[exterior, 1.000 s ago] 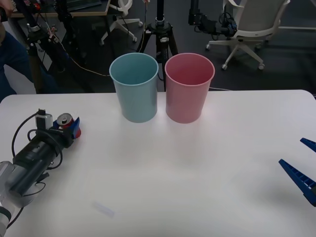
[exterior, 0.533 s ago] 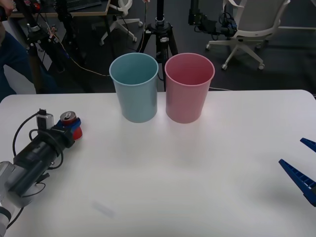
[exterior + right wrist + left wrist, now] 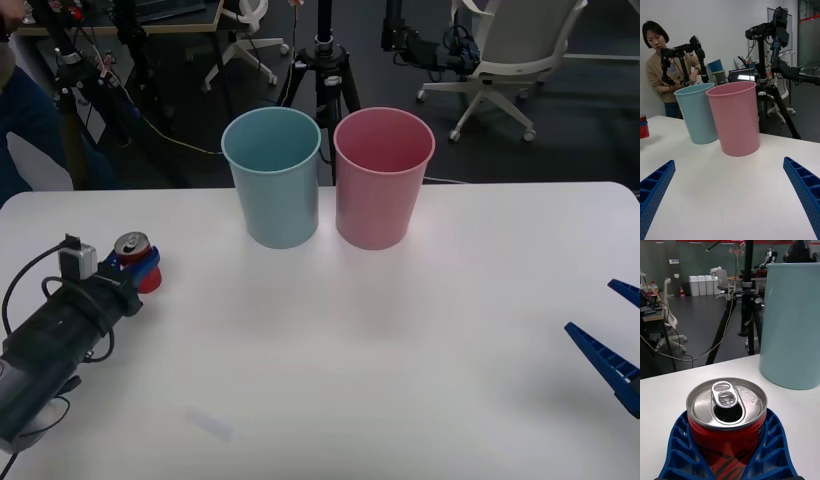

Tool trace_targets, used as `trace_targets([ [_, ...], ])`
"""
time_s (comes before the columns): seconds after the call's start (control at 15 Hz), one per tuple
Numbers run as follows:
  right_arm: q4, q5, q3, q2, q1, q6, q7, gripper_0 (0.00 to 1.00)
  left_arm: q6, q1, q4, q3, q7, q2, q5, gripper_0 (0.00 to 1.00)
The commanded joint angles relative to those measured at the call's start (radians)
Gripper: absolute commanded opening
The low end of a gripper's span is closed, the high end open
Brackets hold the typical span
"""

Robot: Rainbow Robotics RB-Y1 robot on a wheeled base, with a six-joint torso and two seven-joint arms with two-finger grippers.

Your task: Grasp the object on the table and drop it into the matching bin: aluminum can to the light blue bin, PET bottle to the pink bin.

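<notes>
White flat rounded-corner tabletop (image 3: 400,330): one small red aluminium can (image 3: 137,262) upright at left edge, clasped by left gripper (image 3: 140,268). Two tall plastic bins touching at rear: one light blue (image 3: 273,180), one pink (image 3: 383,180). Right gripper (image 3: 612,345) parked, fingers spread.

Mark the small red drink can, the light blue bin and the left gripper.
Small red aluminum drink can (image 3: 727,405): left wrist view, silver lid.
Tall light blue plastic bin (image 3: 275,205): front view, outer wall.
Left gripper (image 3: 135,268): front view, blue fingers around the can.
</notes>
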Motion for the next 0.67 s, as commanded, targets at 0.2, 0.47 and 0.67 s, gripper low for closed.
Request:
trace_targets([
  [0.2,0.000,0.000,0.000,0.000,0.000,0.000,0.000,1.00,-0.018,0.132,-0.241,-0.053,0.151,0.099,0.006,0.00],
  [0.47,0.000,0.000,0.000,0.000,0.000,0.000,0.000,1.00,-0.026,0.164,-0.368,-0.053,0.186,0.206,0.041,0.00],
  [0.67,0.000,0.000,0.000,0.000,0.000,0.000,0.000,1.00,-0.026,0.190,-0.424,-0.056,0.235,0.286,0.084,0.00],
])
